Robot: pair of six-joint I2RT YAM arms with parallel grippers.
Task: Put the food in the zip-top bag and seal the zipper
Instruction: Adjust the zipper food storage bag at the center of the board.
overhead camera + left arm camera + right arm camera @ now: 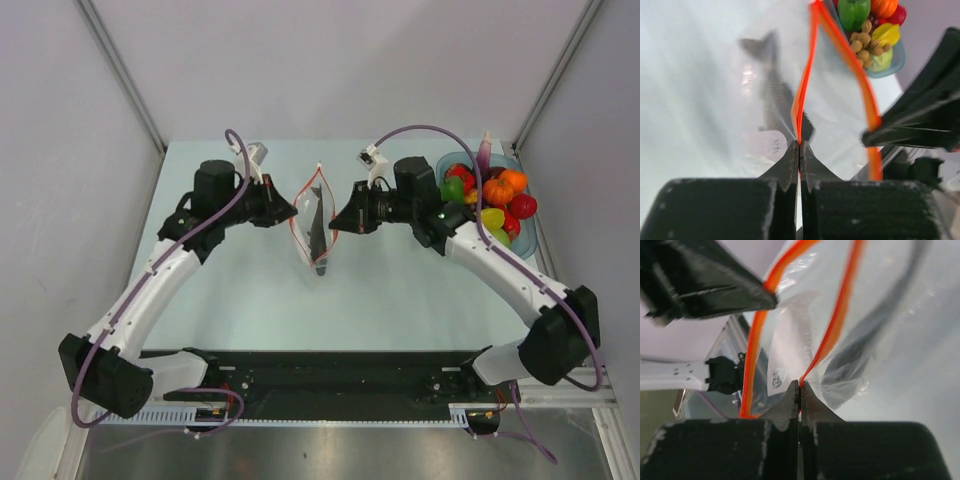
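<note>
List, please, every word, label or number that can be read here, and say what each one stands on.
Small dark printed mark on the clear wall of the zip-top bag, near its mouth: too small and blurred to read in either wrist view.
No other text, label or number can be seen.

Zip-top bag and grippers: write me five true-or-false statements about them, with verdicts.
1. The left gripper is shut on the zipper. True.
2. The right gripper hangs open, clear of the zip-top bag. False: it is shut on the zipper's opposite lip.
3. The bag's mouth is sealed. False: the two orange-red lips stand apart.
4. Colourful toy food lies in the blue tray. True.
5. The tray sits beside the left arm. False: it is beside the right arm.
</note>
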